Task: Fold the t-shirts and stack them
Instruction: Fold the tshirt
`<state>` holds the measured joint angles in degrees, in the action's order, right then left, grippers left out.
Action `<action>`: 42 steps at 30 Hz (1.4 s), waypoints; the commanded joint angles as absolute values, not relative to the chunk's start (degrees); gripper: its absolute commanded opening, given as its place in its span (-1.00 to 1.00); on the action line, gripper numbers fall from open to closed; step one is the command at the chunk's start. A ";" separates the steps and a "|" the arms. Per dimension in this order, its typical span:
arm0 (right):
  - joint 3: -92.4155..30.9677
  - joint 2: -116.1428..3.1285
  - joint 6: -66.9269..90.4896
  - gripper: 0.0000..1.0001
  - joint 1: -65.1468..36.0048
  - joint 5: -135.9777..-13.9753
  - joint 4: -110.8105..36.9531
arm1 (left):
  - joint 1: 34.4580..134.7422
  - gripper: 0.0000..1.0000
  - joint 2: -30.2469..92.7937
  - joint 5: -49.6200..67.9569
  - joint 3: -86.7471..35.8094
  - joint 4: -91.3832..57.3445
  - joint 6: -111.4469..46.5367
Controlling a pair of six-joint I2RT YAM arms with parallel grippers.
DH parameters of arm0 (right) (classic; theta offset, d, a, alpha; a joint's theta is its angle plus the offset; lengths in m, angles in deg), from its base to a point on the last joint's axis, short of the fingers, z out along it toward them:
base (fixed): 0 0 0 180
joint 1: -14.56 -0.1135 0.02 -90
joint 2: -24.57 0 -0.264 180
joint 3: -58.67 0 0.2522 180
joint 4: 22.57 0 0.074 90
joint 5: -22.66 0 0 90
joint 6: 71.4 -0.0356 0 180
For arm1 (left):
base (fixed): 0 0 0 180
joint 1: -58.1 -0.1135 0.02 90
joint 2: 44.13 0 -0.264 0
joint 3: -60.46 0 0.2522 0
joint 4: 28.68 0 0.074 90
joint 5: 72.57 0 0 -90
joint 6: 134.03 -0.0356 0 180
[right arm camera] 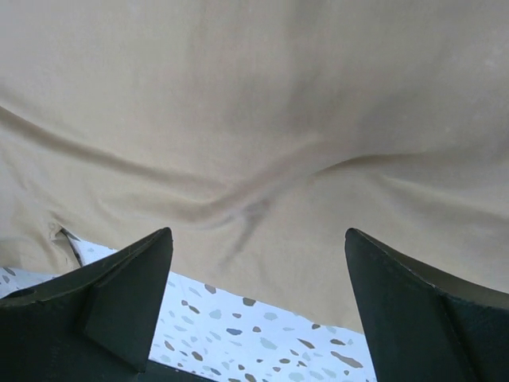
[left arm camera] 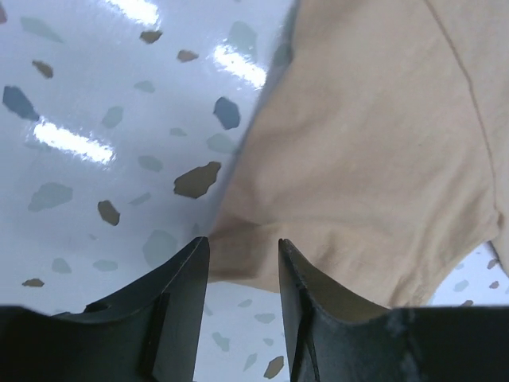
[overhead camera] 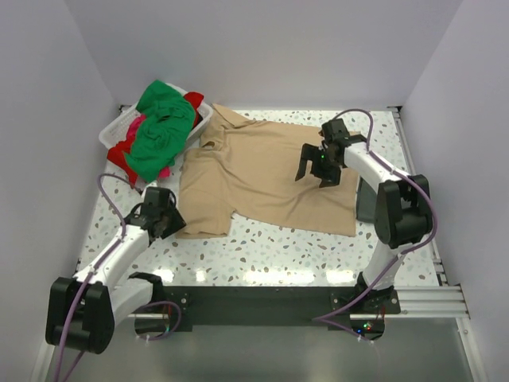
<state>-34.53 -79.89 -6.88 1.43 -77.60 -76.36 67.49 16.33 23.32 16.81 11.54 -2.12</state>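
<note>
**Q:** Where is the tan t-shirt [overhead camera: 266, 171]?
**A:** It lies spread flat on the speckled counter [overhead camera: 278, 255], collar toward the left. One sleeve reaches the white basket [overhead camera: 111, 131] at far left. The basket holds a crumpled green t-shirt [overhead camera: 163, 127] over a red t-shirt [overhead camera: 119, 155], and a little pink cloth [overhead camera: 137, 126] shows between them.

**Q:** And the two hands?
**A:** The left hand [overhead camera: 163, 215] is low at the near-left sleeve. Its fingers stand a narrow gap apart, with the sleeve's corner just at their tips. The right hand [overhead camera: 318, 165] hangs above the shirt's right half, fingers spread wide and nothing between them. A soft crease runs across the cloth beneath it.
</note>
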 commanded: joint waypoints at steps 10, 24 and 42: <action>-29.01 -73.34 -5.75 0.85 1.37 -79.47 -76.23 | 66.71 -0.10 12.12 28.15 23.41 7.94 2.99; -26.20 -71.14 -5.93 0.85 1.46 -77.88 -77.20 | 66.63 -0.43 10.27 25.61 25.87 8.46 3.78; -6.60 -58.93 -6.45 0.27 17.27 -67.51 -83.79 | 66.01 -1.00 9.04 23.58 18.76 11.45 1.58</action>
<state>-8.72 -61.20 -6.79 14.72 -70.82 -81.65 66.92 9.95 23.39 23.30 11.13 2.84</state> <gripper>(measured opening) 0.677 0.018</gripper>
